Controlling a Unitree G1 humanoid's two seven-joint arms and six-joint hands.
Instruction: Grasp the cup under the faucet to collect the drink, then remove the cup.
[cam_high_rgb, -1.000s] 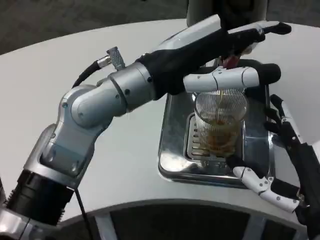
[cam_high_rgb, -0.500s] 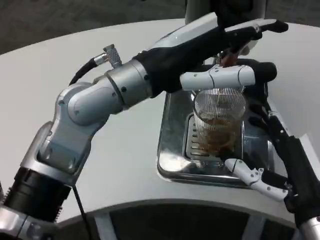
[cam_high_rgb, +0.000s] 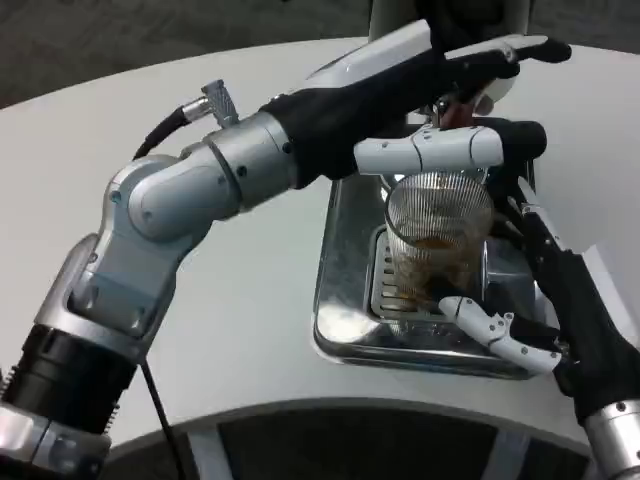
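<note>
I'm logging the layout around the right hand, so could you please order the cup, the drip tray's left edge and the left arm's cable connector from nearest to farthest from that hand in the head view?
From the right hand:
1. Cup, ribbed and clear, just left of the hand, between its fingers.
2. Drip tray's left edge, past the cup.
3. Cable connector, far upper left on the left arm.

A white round table (cam_high_rgb: 250, 300) takes up most of the view, its curved front edge running along the bottom. Beyond its far edge lies dark grey carpeted floor (cam_high_rgb: 120, 40). Toward the table's right side sits a shiny metal drip tray (cam_high_rgb: 345, 300) with a slotted grate (cam_high_rgb: 385, 285) in its middle.
</note>
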